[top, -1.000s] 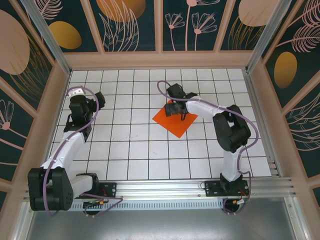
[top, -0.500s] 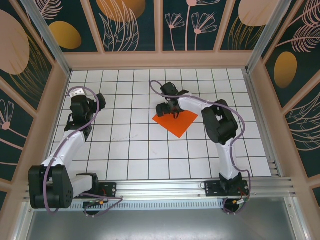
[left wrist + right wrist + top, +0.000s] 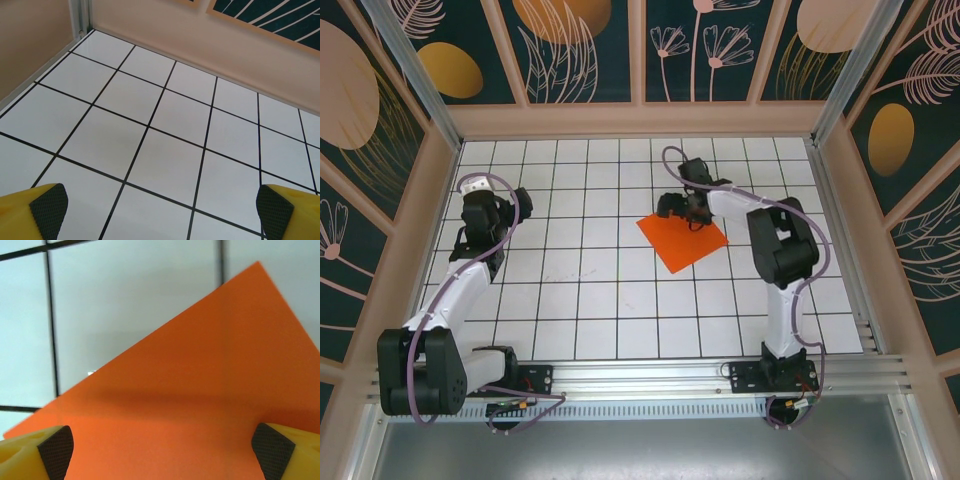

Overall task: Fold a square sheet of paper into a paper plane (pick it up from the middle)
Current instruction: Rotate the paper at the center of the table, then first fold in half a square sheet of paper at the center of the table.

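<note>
Square sheet of paper (image 3: 682, 243): orange, flat on tiled table (image 3: 580, 290), centre-right of frame.
Right gripper (image 3: 683, 206): wide open above sheet's upper edge, empty.
Left gripper (image 3: 160, 207): wide open, empty.

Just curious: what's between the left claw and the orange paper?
In the top view, bare white tiles separate the left gripper from the square sheet of paper.

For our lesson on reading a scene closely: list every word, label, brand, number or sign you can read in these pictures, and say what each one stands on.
No text can be read.
The square sheet of thin bright orange paper is plain.
The white tabletop with black grid lines carries no writing.
The dark wall panels bear only painted leaves and flowers.
Any marks on the black arm bases are too small to tell.
</note>
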Robot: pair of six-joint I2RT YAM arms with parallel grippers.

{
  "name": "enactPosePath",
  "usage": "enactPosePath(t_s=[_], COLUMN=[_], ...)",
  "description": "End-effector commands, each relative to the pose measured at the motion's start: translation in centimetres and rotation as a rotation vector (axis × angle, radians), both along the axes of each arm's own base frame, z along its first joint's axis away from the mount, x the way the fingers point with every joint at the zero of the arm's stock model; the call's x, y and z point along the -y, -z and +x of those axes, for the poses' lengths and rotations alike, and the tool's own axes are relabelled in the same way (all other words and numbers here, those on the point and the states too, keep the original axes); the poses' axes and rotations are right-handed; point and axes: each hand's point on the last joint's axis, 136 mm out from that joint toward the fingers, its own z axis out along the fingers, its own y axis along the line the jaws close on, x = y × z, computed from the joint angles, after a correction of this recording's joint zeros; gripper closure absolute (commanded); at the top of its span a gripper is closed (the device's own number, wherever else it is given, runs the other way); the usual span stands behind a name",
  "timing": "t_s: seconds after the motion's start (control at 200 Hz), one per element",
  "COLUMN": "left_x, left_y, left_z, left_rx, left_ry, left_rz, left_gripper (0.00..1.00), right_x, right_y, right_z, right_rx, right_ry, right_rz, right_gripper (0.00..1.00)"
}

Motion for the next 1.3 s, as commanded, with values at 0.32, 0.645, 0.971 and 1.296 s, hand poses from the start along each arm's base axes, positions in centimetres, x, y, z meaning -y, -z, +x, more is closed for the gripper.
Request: enactPosePath(t_s=[0.32, 0.645, 0.971, 1.296], left_x=[0.7, 0.6, 0.5, 0.5], left_y=[-0.5, -0.4, 0.4, 0.7], left_z=[0.8, 0.9, 1.1, 1.1], left_rx=[-0.014, -0.020, -0.043, -0.052], left_ry=[0.033, 0.035, 0.024, 0.029], left_rz=[-0.043, -0.036, -0.029, -0.031], left_gripper=[0.02, 0.01, 0.01, 0.01], right_x=[3.5, 2.3, 2.9, 3.9], right_y=[-2.2, 0.1, 2.5, 6.0], right_z=[-7.0, -8.4, -9.4, -11.5], right_rx=[-0.090, -0.153, -0.209, -0.295], right_ry=[0.016, 0.038, 0.062, 0.054], right_rz=[-0.153, -0.158, -0.202, -0.258], right_gripper=[0.03, 0.01, 0.01, 0.07])
